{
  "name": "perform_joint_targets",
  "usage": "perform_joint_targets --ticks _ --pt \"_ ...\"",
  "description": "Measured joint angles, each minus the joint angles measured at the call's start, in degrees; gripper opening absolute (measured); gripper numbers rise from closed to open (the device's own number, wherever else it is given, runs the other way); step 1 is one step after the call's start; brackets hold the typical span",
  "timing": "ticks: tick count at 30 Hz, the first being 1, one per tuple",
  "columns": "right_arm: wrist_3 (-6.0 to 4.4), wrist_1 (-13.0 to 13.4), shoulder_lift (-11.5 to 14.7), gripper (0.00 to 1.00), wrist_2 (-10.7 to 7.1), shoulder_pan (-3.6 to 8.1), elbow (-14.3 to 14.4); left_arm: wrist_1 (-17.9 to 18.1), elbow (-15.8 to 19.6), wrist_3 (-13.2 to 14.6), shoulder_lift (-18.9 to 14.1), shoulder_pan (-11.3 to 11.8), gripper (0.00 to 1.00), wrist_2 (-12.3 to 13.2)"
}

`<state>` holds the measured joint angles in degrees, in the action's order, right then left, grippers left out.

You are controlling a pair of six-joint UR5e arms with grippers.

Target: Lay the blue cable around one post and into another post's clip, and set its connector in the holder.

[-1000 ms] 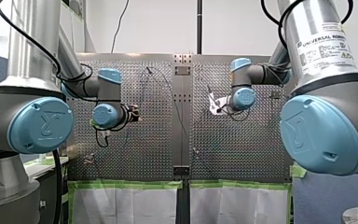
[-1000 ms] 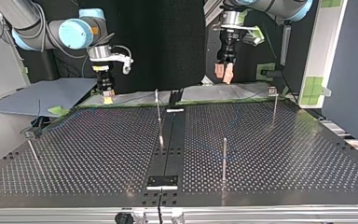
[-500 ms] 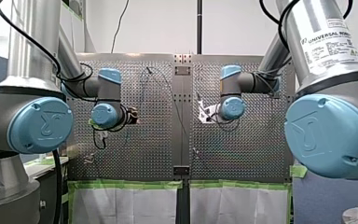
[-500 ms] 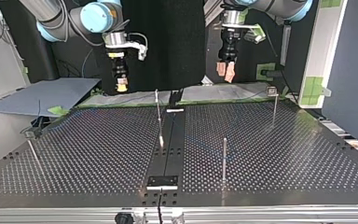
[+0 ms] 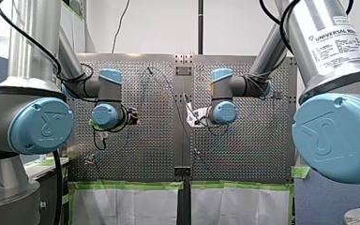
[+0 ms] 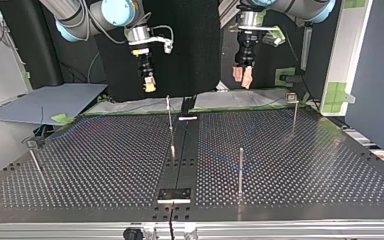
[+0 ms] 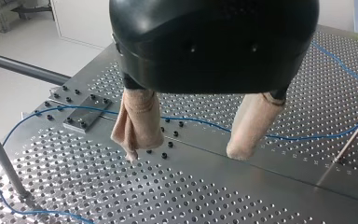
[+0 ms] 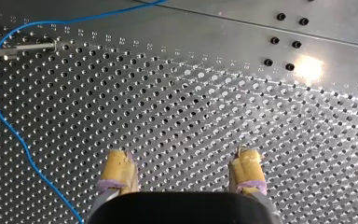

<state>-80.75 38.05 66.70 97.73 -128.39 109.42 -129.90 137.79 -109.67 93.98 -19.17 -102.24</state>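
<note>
The thin blue cable (image 7: 200,122) lies loose on the perforated plate and curves around the foot of a metal post (image 7: 2,161). My left gripper (image 7: 186,151) hangs above the cable, open, with nothing between its beige pads (image 7: 137,123). In the right wrist view the cable (image 8: 9,121) snakes past a post (image 8: 23,46) off to the side of my right gripper (image 8: 182,163), which is open and empty, yellow pads (image 8: 116,170) apart. In the top view my right gripper (image 6: 150,85) hovers above the table's far edge near the middle, my left gripper (image 6: 242,76) beside it. I cannot make out the connector.
Several thin upright posts stand on the table: a middle one (image 6: 169,120), a nearer one (image 6: 240,170), one with a small clip on top (image 6: 294,112), and one at the view's left (image 6: 34,160). A dark centre strip carries a small bracket (image 6: 175,194).
My right arm has swung toward the table's middle, rightward in the top view and leftward in the front view. My left arm has stayed put. Both grippers remain open.
</note>
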Motion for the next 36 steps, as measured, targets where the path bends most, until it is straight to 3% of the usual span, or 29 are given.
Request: perform_joint_targets --ticks 7,13,22,26,36 --pt "-0.79 1.8 0.0 0.98 -0.02 1.32 1.3 -0.1 0.0 0.0 0.0 -0.1 1.0 0.0" --pt "-0.45 3.2 -0.1 0.98 -0.01 1.81 1.5 -0.1 0.0 0.0 0.1 -0.2 1.0 0.0" --pt "0.56 4.6 -2.0 0.98 -0.2 0.42 1.5 0.2 0.4 1.2 2.3 -0.4 1.0 0.0" --pt "0.83 4.6 -2.7 0.98 -0.22 -0.33 1.5 1.6 2.0 2.2 2.9 -0.4 1.0 0.1" --pt "2.26 5.6 -3.2 0.98 0.11 -2.65 1.6 6.5 4.6 0.8 3.1 -0.2 1.0 -0.7"
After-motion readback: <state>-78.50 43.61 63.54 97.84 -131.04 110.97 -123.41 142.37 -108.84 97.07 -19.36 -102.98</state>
